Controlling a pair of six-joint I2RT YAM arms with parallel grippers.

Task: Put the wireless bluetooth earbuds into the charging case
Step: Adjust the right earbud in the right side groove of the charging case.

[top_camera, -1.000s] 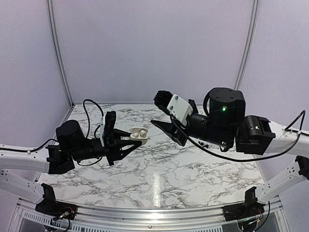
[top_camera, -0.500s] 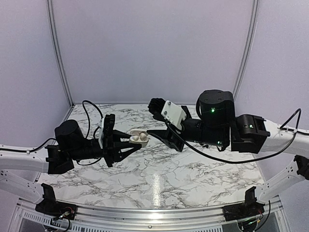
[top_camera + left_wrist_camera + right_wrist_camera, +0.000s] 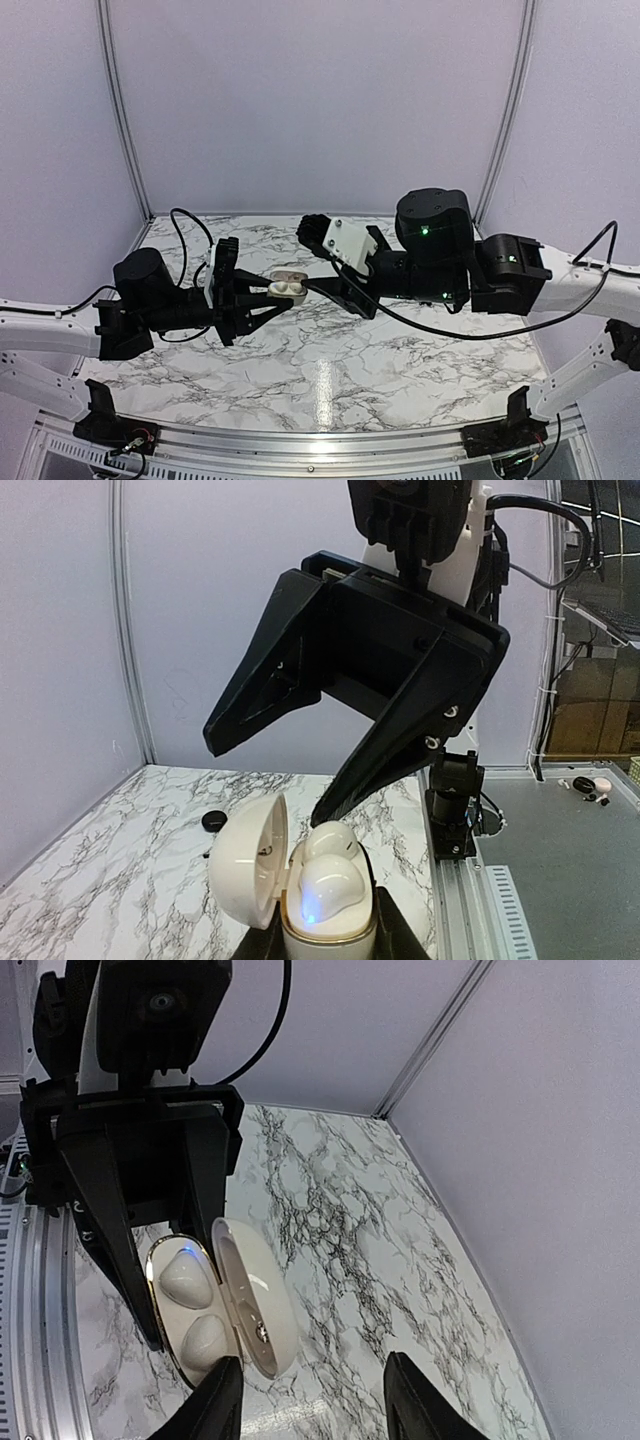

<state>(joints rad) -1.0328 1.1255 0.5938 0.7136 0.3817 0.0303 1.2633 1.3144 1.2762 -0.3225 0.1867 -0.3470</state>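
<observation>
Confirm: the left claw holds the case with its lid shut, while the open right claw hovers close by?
Not quite: the lid is open, as the left wrist view shows. The left claw holds the case, and the open right claw hovers close by.

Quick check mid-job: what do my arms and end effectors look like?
The left arm and right arm have white links, black cylindrical joint housings and loose black cables. Green lights glow on the right one. Left end effector and right end effector: black tapering fingers, white wrist mounts.

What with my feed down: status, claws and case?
Left claw shut on charging case, lid open. Both earbuds look seated. Right claw open, close by. Nothing blocking.
</observation>
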